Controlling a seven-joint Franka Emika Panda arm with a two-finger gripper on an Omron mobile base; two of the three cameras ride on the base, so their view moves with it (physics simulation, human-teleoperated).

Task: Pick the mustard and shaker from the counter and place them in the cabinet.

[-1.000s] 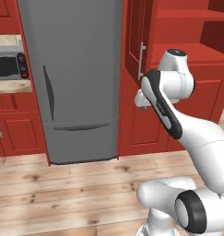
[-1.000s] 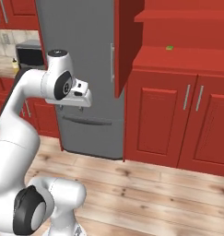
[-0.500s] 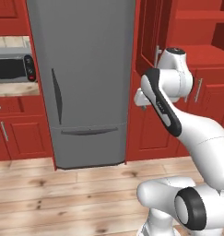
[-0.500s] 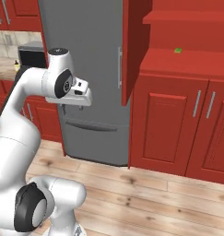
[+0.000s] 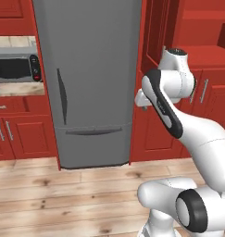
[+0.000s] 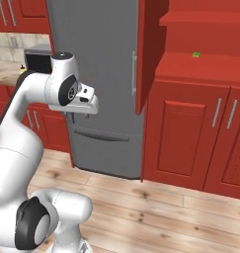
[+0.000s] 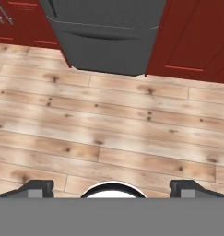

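My gripper (image 7: 112, 186) is open and holds nothing, its two dark fingertips (image 7: 37, 186) spread wide over the wooden floor. It hangs in front of the grey fridge, pointing down, in the right base view, and in front of the red cabinet front just right of the fridge in the left base view (image 5: 142, 101). The counter (image 6: 5, 74) lies far off at the left edge, also seen as the counter (image 5: 16, 89) under a microwave. A small yellow sliver there looks like the mustard (image 6: 22, 69). The cabinet (image 6: 200, 64) with red shelves stands right of the fridge, one door (image 6: 151, 49) swung open. The shaker is out of view.
A tall grey fridge (image 5: 90, 83) stands between counter and cabinet. A black microwave (image 5: 14, 68) sits on the counter. A tiny green block (image 6: 195, 54) lies on the cabinet shelf. Red lower doors (image 6: 190, 133) line the wall above a wooden floor (image 7: 109, 124).
The whole scene has slid to the right in both base views, so the base has moved left. The arm keeps its pose and the gripper stays open.
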